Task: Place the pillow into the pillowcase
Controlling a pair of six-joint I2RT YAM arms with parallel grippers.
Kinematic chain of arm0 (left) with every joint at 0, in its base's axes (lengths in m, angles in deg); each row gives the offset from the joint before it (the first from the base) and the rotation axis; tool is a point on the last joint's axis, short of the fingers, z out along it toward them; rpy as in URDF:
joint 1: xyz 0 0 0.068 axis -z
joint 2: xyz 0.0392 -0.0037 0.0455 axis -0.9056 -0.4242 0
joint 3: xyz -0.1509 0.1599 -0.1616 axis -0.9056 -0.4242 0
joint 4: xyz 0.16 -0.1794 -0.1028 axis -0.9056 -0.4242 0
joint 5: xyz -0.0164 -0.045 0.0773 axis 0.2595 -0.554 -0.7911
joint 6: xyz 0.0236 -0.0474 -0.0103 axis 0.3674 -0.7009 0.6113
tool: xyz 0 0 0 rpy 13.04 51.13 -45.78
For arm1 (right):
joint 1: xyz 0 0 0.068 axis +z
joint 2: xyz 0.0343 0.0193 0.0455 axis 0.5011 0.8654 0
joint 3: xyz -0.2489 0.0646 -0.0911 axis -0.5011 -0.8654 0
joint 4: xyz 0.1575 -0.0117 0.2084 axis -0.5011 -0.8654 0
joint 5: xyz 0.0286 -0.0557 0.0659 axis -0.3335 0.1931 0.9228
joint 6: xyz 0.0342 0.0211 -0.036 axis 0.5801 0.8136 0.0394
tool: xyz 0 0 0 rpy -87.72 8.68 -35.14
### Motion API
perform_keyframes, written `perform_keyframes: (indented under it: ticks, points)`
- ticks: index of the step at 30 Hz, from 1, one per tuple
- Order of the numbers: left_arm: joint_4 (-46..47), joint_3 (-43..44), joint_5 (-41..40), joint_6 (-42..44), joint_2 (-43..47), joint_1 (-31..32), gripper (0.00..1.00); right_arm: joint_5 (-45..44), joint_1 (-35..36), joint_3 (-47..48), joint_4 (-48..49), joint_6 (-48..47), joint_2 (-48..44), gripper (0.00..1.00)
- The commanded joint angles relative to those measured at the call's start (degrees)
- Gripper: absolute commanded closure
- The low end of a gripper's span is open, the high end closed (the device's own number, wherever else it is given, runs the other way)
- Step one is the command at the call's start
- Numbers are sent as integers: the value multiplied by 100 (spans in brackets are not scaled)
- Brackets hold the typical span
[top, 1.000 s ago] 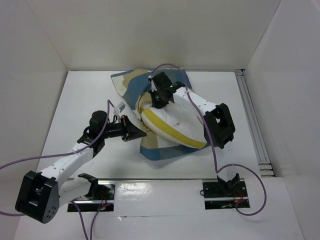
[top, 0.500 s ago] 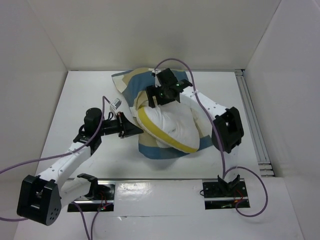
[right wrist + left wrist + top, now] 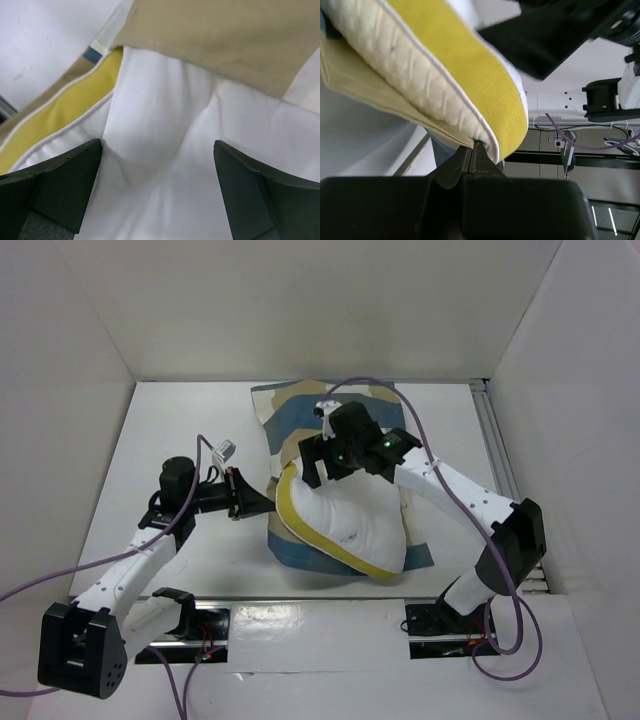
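Observation:
The white quilted pillow [image 3: 350,520] with its yellow edge band [image 3: 300,530] lies mid-table, its far part tucked under the blue, tan and cream checked pillowcase [image 3: 300,410]. My left gripper [image 3: 262,502] is at the pillow's left corner. In the left wrist view it [image 3: 471,146] is shut on the tan pillowcase hem [image 3: 380,85], right against the pillow's yellow edge [image 3: 470,75]. My right gripper [image 3: 325,455] hovers over the pillow's far part. In the right wrist view it [image 3: 157,172] is open, with the white pillow [image 3: 170,150] below and a tan pillowcase flap [image 3: 225,40] beyond.
White walls enclose the table on three sides. An aluminium rail [image 3: 505,480] runs along the right edge. A shiny base plate [image 3: 310,625] carrying both arm mounts spans the near edge. Purple cables [image 3: 400,410] loop above the right arm.
My right gripper has opened and let go, and its arm has swung toward the near right. Pillow and pillowcase have shifted nearer and to the right. The left gripper stays shut.

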Motion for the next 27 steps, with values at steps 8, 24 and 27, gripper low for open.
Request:
perform_keyframes:
  ticks: [8,24,27]
  points:
    - [-23,369,143,191,307,-97,100,1345,242,-1366,1363,1211,446,16]
    - [171,1845,784,-467,378,-150,100,-2231,-753,4689,-357,-43,2048,100]
    - [381,1846,837,-592,518,-150,100,-2231,-244,3825,-252,-106,2213,100]
